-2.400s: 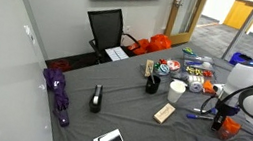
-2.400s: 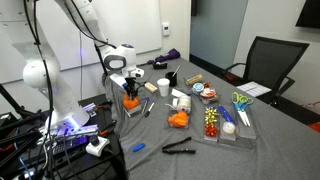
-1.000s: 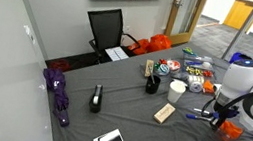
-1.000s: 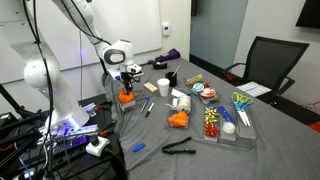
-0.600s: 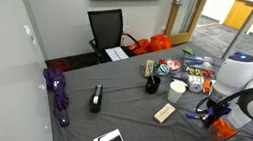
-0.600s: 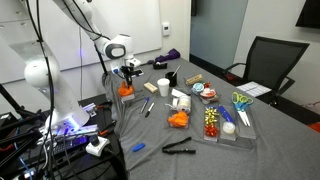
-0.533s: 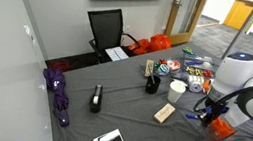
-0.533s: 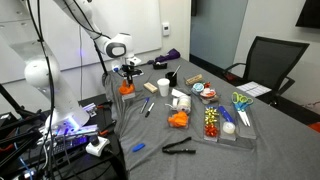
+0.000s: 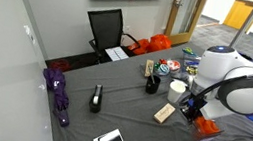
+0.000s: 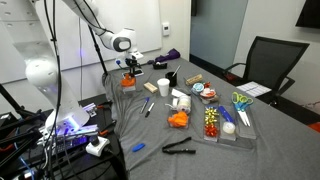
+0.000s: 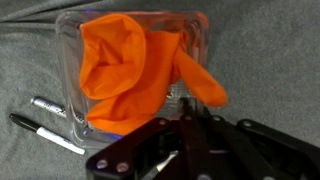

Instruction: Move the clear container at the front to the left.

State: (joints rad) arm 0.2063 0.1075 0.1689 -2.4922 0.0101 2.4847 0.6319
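Note:
The clear container (image 11: pixel 135 70) is a small clear tub stuffed with crumpled orange material. It fills the upper wrist view. My gripper (image 11: pixel 188 112) is shut on its near rim, the black fingers pinched together over the wall. In both exterior views the tub (image 9: pixel 206 124) (image 10: pixel 128 82) hangs under the gripper (image 9: pixel 194 109) (image 10: pixel 128 70) just above the grey cloth, by the table's edge next to the robot's base. The arm hides part of the tub in an exterior view.
Two markers (image 11: pixel 42 118) lie on the cloth beside the tub. A white cup (image 9: pixel 176 88) (image 10: pixel 163 87), a wooden block (image 9: pixel 165 113), a black cup holding a pen (image 9: pixel 152 81) and a flat tray of multicoloured items (image 10: pixel 225 122) stand nearby. Orange bags (image 9: pixel 156 45) lie at the far end.
The arm has carried the clear container along the table's edge, leftward in one exterior view and further back in the other. The gripper closed on it first.

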